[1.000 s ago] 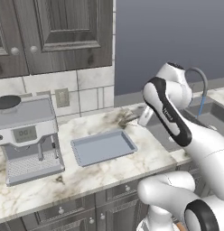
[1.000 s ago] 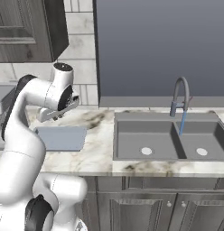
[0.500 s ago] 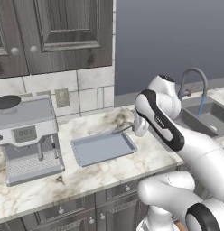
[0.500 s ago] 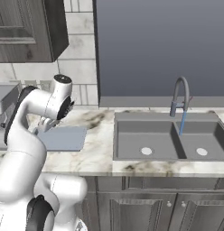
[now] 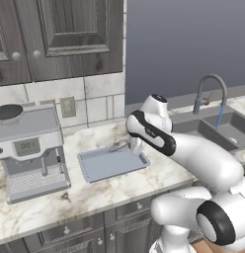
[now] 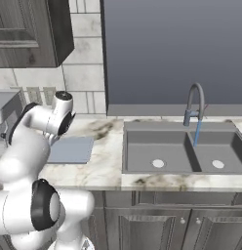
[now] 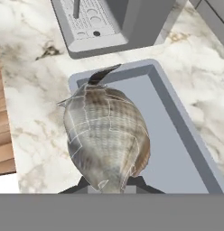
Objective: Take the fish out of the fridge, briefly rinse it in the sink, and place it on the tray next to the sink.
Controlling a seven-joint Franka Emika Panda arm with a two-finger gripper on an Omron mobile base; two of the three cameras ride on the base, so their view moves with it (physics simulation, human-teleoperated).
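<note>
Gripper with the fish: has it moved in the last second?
Yes. The gripper has carried the small grey-silver fish leftward from the counter toward the shallow blue-grey rectangular tray, now above its right end.

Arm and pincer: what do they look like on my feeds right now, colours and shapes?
The arm is glossy white with rounded, tube-like links and black bands and caps at the joints, one large black disc near the base. No cables show. The pincer shows as two small dark fingertips in the hand view.

The blue-grey tray [image 5: 110,163] lies on the marble tabletop [image 5: 90,192], coffee machine [image 5: 28,150] left of it, sink [image 5: 219,129] right; the arm reaches over its right end.
</note>
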